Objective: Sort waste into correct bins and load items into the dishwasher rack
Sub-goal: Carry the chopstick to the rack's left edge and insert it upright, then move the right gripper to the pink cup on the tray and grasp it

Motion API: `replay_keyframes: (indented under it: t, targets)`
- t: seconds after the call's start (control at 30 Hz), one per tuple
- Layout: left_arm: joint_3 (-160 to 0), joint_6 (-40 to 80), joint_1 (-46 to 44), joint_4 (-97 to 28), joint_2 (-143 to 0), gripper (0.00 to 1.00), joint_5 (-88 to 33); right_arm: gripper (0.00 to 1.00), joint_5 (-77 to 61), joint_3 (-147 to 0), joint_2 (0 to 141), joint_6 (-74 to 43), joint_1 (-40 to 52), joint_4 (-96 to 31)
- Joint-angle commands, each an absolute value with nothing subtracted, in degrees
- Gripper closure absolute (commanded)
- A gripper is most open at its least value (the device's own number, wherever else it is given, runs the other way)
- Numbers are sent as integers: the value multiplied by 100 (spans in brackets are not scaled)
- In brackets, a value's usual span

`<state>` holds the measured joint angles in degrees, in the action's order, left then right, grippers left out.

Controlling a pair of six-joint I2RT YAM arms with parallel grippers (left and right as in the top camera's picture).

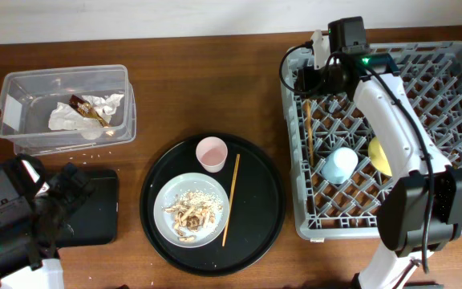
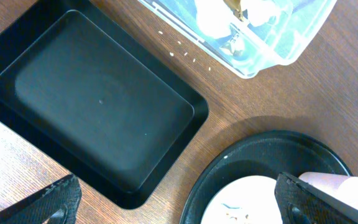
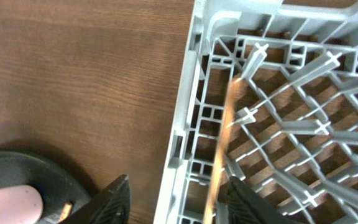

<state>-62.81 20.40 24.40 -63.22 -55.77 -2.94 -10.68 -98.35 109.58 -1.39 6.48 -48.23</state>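
The grey dishwasher rack (image 1: 455, 72) holds a light-blue cup (image 1: 339, 164), a yellow bowl (image 1: 379, 156) and one chopstick (image 1: 307, 132) along its left wall. My right gripper (image 1: 310, 80) is open over the rack's far left corner, its fingers either side of that chopstick (image 3: 222, 149), which lies in the rack (image 3: 188, 124). A pink cup (image 1: 212, 152), a white plate (image 1: 207, 186) with food scraps (image 1: 191, 213) and a second chopstick (image 1: 231, 199) sit on the round tray. My left gripper (image 2: 179, 205) is open and empty above the black rectangular tray (image 2: 98, 99).
The clear tub (image 1: 10, 120) at the far left holds white napkins (image 1: 70, 116) and a brown wrapper (image 1: 87, 108). The round black tray (image 1: 259, 217) is mid-table. The rectangular tray (image 1: 99, 217) lies partly under my left arm. White crumbs lie on the wood by the tub (image 2: 278, 56).
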Motion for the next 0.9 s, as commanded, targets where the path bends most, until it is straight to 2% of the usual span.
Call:
replay_keyframes:
  t: [0.0, 0.17, 0.3, 0.4, 0.47, 0.57, 0.63, 0.7, 0.8, 0.87]
  targets:
    - [-6364, 2029, 2471, -6313, -5570, 1, -252, 48, -1144, -9839, 10975, -242, 679, -4978]
    - [-6364, 2029, 2471, -6313, -5570, 1, -252, 48, -1446, -9870, 10597, -239, 679, -5555]
    - [-6364, 2029, 2471, -6313, -5570, 1, -252, 43, -2550, -9870, 9865, -237, 711, -6665]
    - [-6364, 2029, 2471, -6313, -5570, 1, -252, 43, -2683, -9839, 9714, -351, 1131, -7575]
    - [-6364, 2029, 2471, -6313, -5570, 1, -252, 45, -2679, -9671, 9721, -751, 1511, -7706]
    - [-6364, 2029, 2471, -6313, -5570, 1, -252, 48, -2053, -9279, 9721, -1634, 2222, -7332]
    - [-6364, 2029, 2471, -6313, -5570, 1, -252, 53, -1142, -8814, 9721, -3006, 2644, -6768]
    - [-6364, 2029, 2471, -6313, -5570, 1, -252, 59, -698, -8361, 9723, -3848, 2860, -6233]
    - [-6364, 2029, 2471, -6313, -5570, 1, -252, 69, -698, -7679, 9723, -4318, 2974, -5459]
    - [-6364, 2029, 2471, -6311, -5570, 1, -252, 70, -794, -7153, 9723, -4447, 2974, -4921]
